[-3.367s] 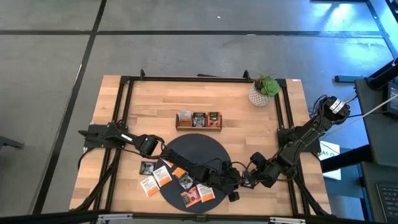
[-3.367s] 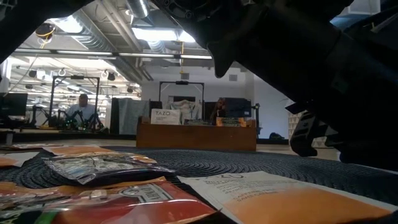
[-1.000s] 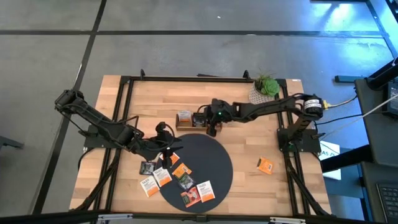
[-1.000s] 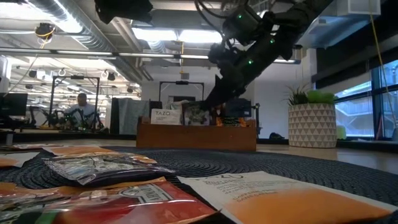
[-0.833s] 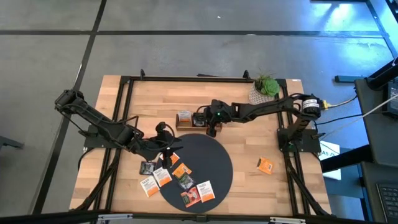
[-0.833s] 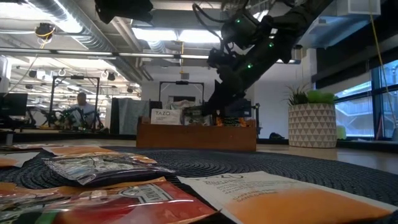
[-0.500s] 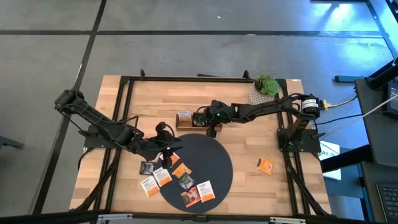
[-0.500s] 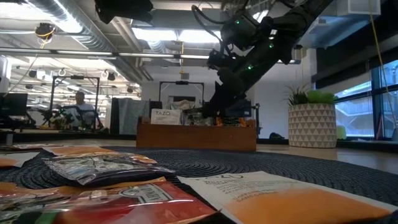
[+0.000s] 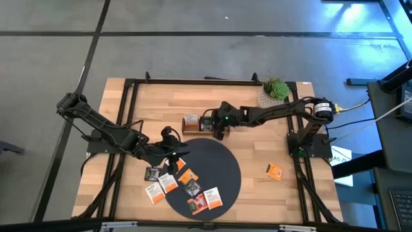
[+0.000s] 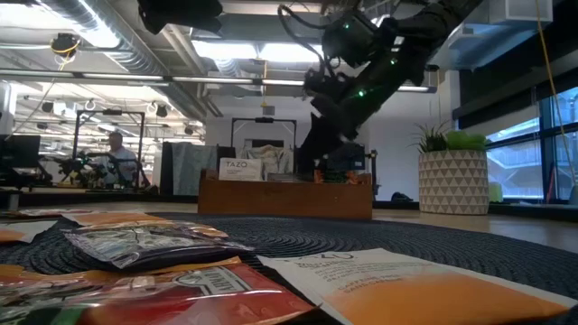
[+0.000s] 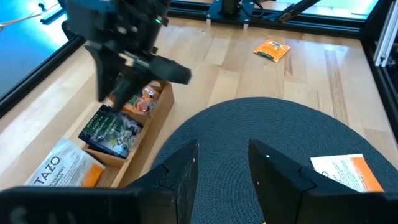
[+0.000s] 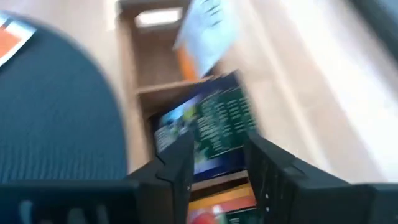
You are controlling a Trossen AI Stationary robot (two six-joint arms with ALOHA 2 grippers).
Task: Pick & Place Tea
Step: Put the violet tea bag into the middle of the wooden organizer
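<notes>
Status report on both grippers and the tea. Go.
Right gripper over wooden tray, fingers apart above dark sachet in middle compartment. Left gripper open over mat edge, empty. Stray orange sachet on table. Nothing blocking.

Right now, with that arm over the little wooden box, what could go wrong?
The right gripper hangs just over the wooden tray, so lifting away carelessly could drag the dark sachet out of the middle compartment. The left gripper hovers well above the loose sachets at the mat's edge, clear of them. One orange sachet lies apart and may be overlooked.
</notes>
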